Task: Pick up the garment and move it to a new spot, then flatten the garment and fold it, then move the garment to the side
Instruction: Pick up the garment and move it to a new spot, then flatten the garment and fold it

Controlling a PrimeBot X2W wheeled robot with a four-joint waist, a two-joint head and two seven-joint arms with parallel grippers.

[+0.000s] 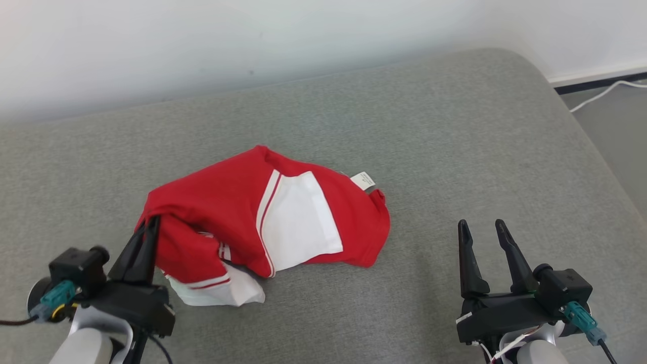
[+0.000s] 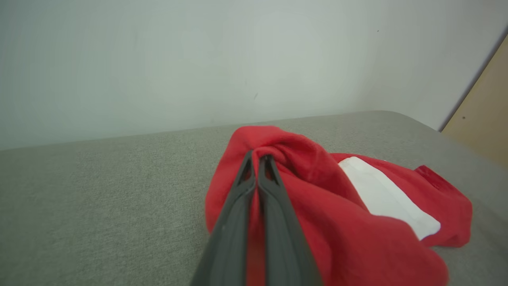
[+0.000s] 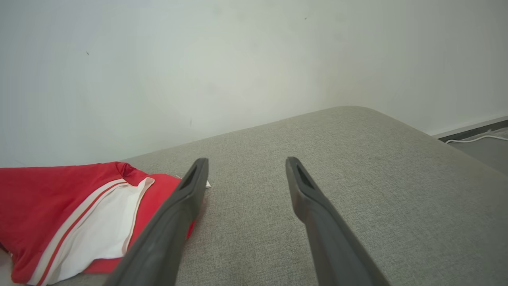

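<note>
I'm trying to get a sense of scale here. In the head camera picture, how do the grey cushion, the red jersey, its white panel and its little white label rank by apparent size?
Largest to smallest, all clearly different:
1. grey cushion
2. red jersey
3. white panel
4. white label

Left gripper point(image 1: 150, 226): my two fingers are pressed together along their whole length, the tips pinching a raised fold of the garment point(image 1: 217, 202). In the left wrist view, red cloth shows in the slit between them. In the head view the fingers point up and slightly right. My pale left forearm point(image 1: 83, 346) sits at the lower left.

Right gripper point(image 1: 481, 227): fingers spread wide with nothing between them, tips pointing up and leaning a little left. It is well apart from the left gripper.
</note>
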